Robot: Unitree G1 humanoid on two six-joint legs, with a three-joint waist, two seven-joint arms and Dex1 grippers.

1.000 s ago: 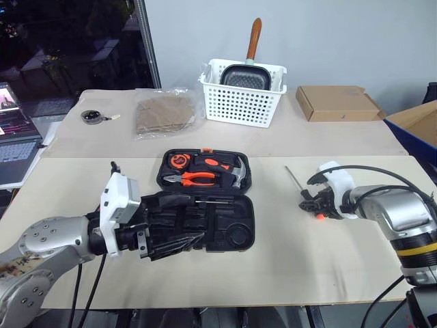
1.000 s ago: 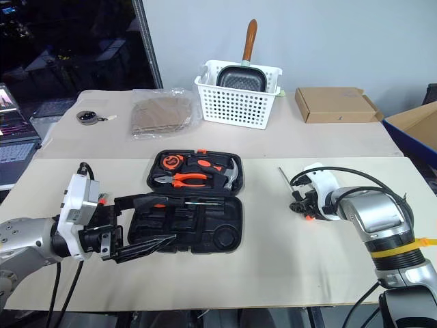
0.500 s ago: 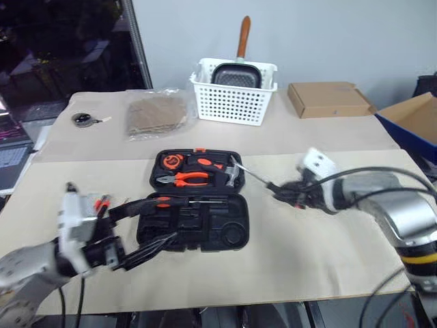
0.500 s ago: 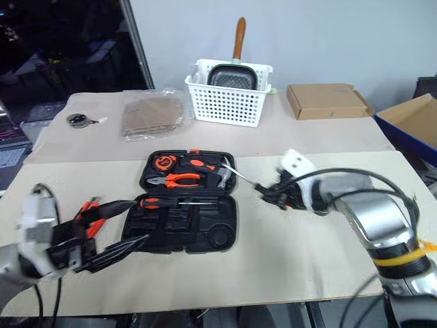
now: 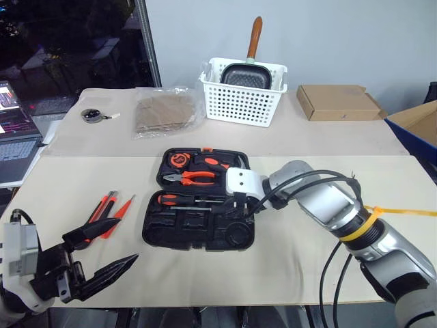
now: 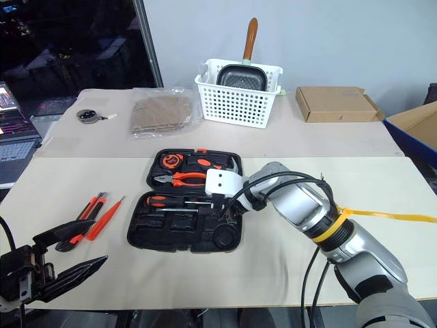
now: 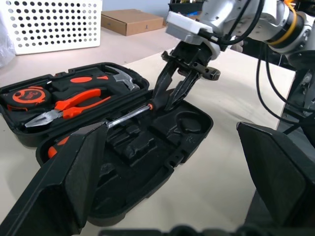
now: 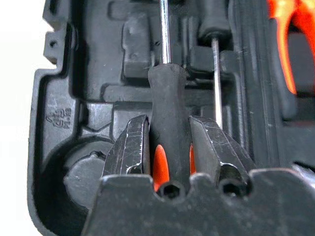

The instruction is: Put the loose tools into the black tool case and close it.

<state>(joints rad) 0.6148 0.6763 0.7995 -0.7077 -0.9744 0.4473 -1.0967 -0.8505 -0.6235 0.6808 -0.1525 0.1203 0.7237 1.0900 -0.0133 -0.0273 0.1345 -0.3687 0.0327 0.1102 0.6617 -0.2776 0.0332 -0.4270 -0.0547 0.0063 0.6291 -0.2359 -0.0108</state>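
**Right claw holds a screwdriver over the open tool case**

The black tool case (image 5: 198, 205) lies open on the table (image 5: 307, 266), its two halves flat. The right claw (image 7: 172, 91) hangs over the near half, angled down, its two fingers closed partway around the black-and-orange handle of a screwdriver (image 8: 167, 113). The steel shaft runs out ahead of the claw, over the moulded recesses. Just beside that shaft lies a second screwdriver (image 5: 188, 199), its orange-and-black handle at the end of the recess away from the claw. A round recess sits close beneath the right claw's fingers.

In the far half of the case, beyond the right claw, lie orange-handled pliers (image 5: 194, 177), a steel-headed hammer (image 5: 235, 176) and a small round tape (image 5: 179, 160).

The left claw (image 5: 102, 256) is well apart from the case, low at the near edge of the table, with its fingers spread wide and nothing between them. Just beyond its upper finger, on the bare table, lie an orange-and-black utility knife (image 5: 101, 208) and a slim red stick tool (image 5: 120, 212), side by side, between the left claw and the case.

At the far side of the table stands a white perforated basket (image 5: 242, 92) holding a pan.
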